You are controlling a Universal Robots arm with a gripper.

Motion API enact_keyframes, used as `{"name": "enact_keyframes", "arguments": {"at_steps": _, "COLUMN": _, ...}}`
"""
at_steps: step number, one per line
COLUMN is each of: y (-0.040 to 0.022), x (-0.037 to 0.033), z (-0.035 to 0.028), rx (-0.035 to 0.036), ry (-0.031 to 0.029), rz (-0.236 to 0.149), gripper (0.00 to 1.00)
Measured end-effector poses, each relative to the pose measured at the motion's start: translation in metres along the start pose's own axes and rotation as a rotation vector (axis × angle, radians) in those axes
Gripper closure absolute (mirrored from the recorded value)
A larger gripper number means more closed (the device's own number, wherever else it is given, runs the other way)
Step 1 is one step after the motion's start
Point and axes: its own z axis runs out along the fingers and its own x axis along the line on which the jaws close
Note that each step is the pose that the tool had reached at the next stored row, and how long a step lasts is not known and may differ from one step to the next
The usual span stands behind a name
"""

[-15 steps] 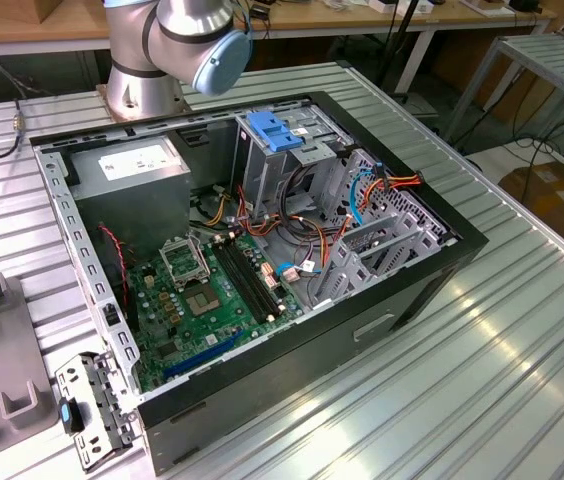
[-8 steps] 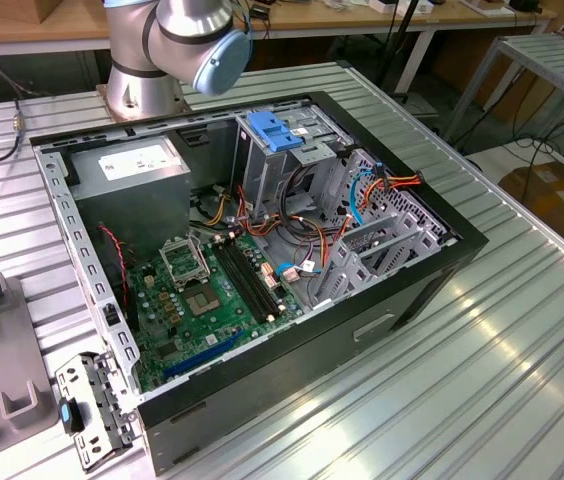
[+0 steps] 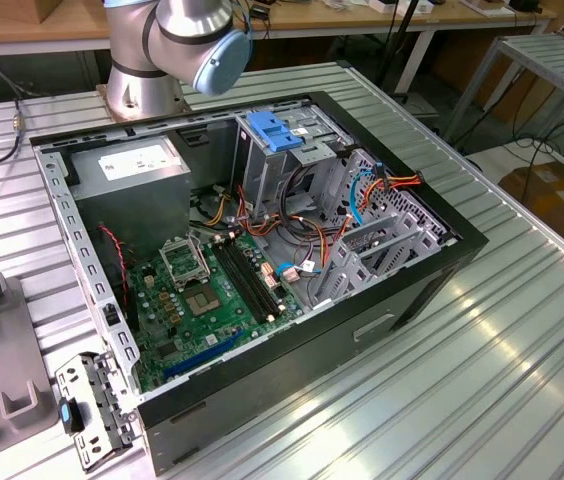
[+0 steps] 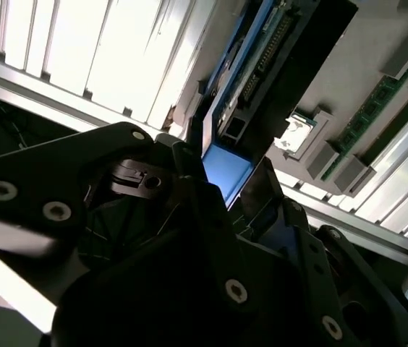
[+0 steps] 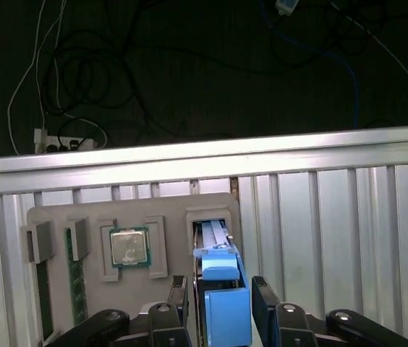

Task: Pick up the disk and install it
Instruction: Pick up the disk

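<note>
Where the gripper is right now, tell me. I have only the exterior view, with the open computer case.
Observer: In the first wrist view the gripper is at the disk, which stands on edge in a slot of a grey holder.
Operator: Say what else that holder carries.
Observer: A processor chip lies in the square pocket beside the disk's slot.
Operator: Tell me what the holder rests on.
Observer: It lies on the ribbed metal table, close to the table's edge rail.
</note>
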Motion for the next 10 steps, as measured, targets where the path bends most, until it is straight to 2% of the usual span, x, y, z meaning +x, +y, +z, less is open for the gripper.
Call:
{"name": "enact_keyframes", "arguments": {"at_steps": 3, "y": 0.0001, "x": -0.0002, "z": 0.0032, "rx": -0.0004, "ry": 0.0012, "rz": 0.038, "gripper": 0.52}}
{"name": "enact_keyframes", "arguments": {"at_steps": 10, "y": 0.0002, "x": -0.0005, "z": 0.0045, "rx": 0.0, "ry": 0.0009, "rz": 0.04, "gripper": 0.52}}
